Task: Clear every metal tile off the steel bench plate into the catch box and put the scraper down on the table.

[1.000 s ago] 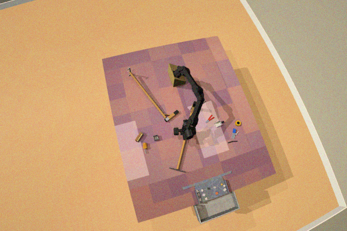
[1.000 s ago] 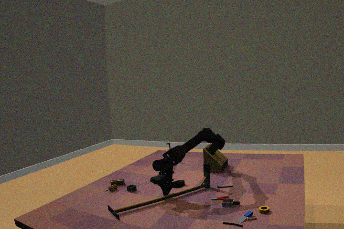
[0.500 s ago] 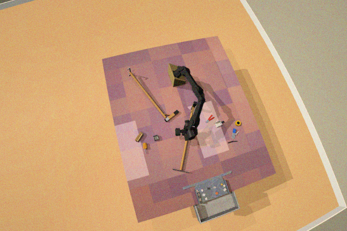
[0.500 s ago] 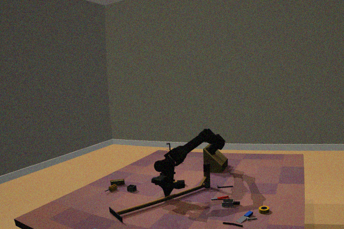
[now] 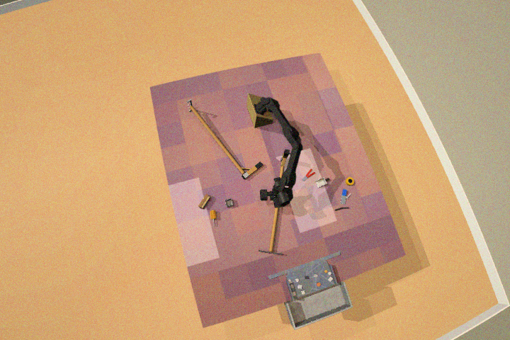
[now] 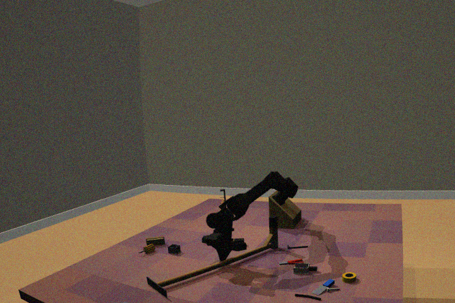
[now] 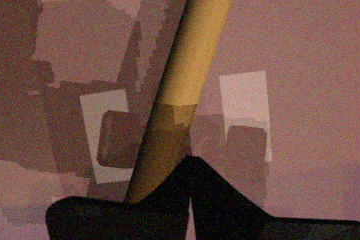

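Jaws: clenched on nothing, the gripper [image 5: 281,197] [image 6: 222,259] [image 7: 191,162] pointing down over the shaft, its closed tips overlapping it in the wrist view; contact I am not able to tell.
Long scraper: lying on the table beneath the gripper, wide T-blade [image 5: 271,252] [image 6: 157,286] facing the plate end, black upright grip [image 5: 286,154] [image 6: 273,228] standing at the arm end, likely giving fingers something to seize while the long shaft [image 5: 275,228] [image 6: 199,272] is providing reach.
Right-side room: red-handled pliers [image 5: 310,173] [image 6: 295,261] and yellow tape roll [image 5: 346,181] [image 6: 349,280] are sitting well apart from the shaft.
Left-side room: a second long tool [image 5: 219,141], fork-headed, is slanting away, its handle end near the scraper's grip; a swing that way is risking a knock.
Steel bench plate [image 5: 316,265]: waiting beyond the blade, metal tiles [image 5: 319,284] still lying scattered on it; the crossbar [image 5: 278,275] is spanning its near edge, so the blade is probably needing a lift over.
Catch box [image 5: 290,316]: adjoining the far end, jutting past the table edge, apparently placed for tiles being pushed straight outward.
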Tool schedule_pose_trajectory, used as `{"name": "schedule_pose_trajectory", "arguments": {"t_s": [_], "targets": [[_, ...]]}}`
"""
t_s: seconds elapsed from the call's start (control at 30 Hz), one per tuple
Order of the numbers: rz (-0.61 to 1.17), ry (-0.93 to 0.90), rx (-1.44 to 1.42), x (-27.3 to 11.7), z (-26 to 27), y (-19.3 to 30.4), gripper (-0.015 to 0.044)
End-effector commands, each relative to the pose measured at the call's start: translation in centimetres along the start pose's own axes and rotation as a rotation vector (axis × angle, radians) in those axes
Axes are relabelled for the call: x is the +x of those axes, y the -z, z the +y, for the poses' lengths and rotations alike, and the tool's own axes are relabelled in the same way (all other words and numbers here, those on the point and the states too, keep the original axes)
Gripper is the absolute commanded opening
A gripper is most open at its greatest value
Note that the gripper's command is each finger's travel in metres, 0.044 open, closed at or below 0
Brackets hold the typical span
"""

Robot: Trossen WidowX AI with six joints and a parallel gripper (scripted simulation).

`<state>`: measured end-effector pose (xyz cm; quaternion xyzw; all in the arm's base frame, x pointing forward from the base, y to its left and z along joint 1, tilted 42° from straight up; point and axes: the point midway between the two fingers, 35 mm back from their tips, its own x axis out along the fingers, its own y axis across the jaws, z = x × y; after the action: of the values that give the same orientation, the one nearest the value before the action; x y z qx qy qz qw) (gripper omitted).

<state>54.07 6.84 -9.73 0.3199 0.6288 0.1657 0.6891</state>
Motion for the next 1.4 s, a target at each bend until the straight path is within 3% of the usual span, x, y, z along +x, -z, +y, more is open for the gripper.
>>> {"name": "schedule_pose_trajectory", "arguments": {"t_s": [0.0,0.83,1.37], "targets": [[-0.003,-0.002,-0.005,0.2,0.9,-0.2,0.0],[-0.003,-0.005,-0.005,0.3,3.3,-0.7,0.0],[-0.033,-0.006,-0.017,-5.6,2.4,-1.7,0.0]]}}
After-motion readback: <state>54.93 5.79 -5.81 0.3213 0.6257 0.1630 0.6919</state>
